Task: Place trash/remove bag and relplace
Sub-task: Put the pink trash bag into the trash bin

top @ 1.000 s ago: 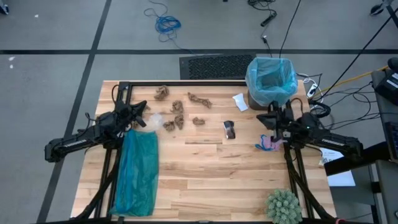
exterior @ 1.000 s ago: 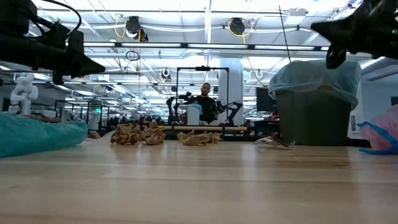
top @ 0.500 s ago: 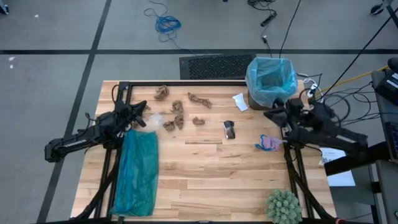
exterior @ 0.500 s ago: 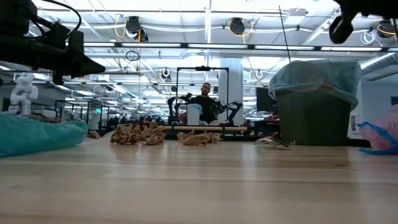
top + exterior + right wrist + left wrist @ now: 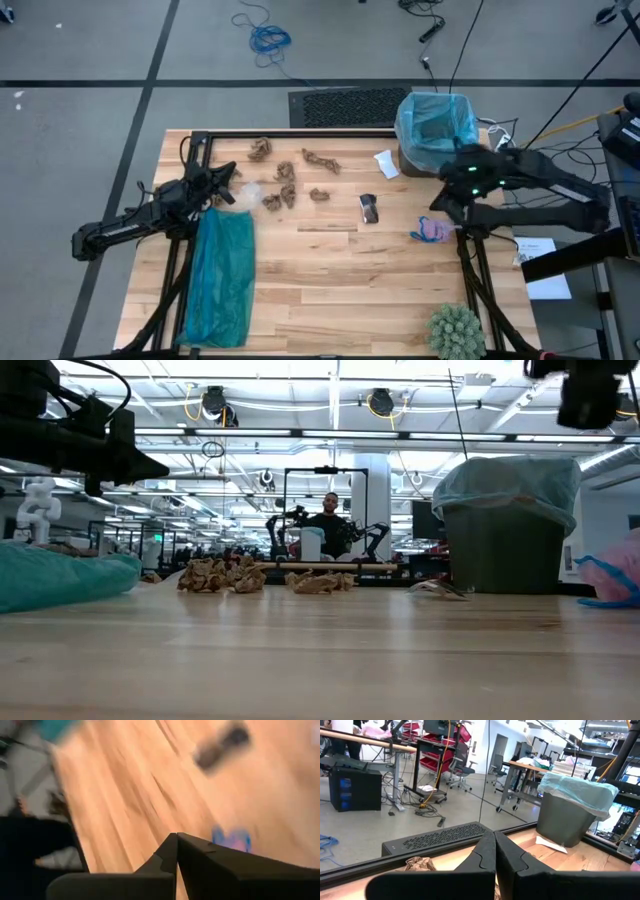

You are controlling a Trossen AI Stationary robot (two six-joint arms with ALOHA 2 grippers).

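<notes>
Blue-lined bin (image 5: pixel 436 130) beside right gripper (image 5: pixel 440 203), fingers closed empty; left gripper (image 5: pixel 228 170) likewise.

Right wrist view smeared by motion; dark wrapper (image 5: pixel 220 745) near pink scrap (image 5: pixel 231 839) only a blur; bin (image 5: pixel 436 128) contents hidden.

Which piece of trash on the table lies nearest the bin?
The white paper wad. It lies just beside the bin, while the small dark wrapper and the brown scraps lie farther off toward the table's middle.
</notes>
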